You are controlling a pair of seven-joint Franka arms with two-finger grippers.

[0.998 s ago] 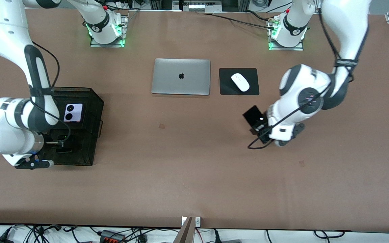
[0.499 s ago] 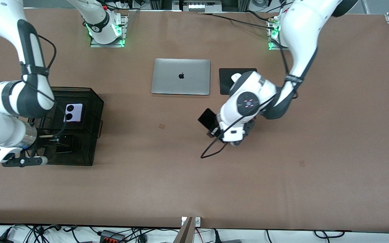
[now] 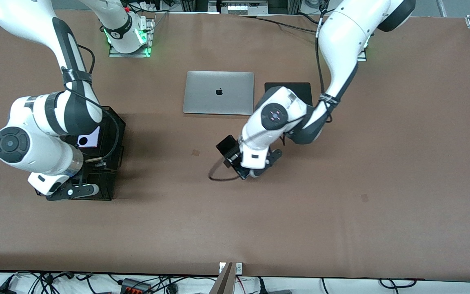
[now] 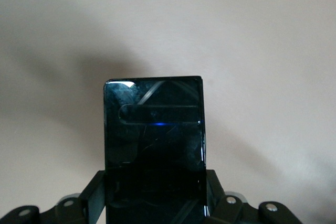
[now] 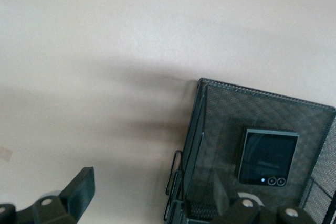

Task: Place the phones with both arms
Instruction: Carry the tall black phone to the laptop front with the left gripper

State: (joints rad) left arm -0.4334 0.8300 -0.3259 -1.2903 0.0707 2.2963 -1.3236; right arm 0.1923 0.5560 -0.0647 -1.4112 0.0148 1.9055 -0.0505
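The left gripper point(image 3: 235, 161), at the centre of the front frame over bare table, is clamped on the long black phone point(image 4: 154, 145); in the left wrist view the phone's lower end is cut off at the bottom edge between the fingers point(image 4: 219, 203).

The right gripper point(image 3: 61, 188), at the middle left of the front frame over the black mesh basket point(image 3: 114, 122), has its fingers point(image 5: 79, 187) spread wide and holds nothing.

The lilac phone point(image 3: 88, 140) lies in the basket, partly hidden under the right arm. The small black phone point(image 5: 268, 157) lies in another basket compartment, seen only in the right wrist view.

The laptop point(image 3: 218, 92) sits at the upper centre; the mouse pad point(image 3: 290, 87) beside it is partly covered by the left arm.
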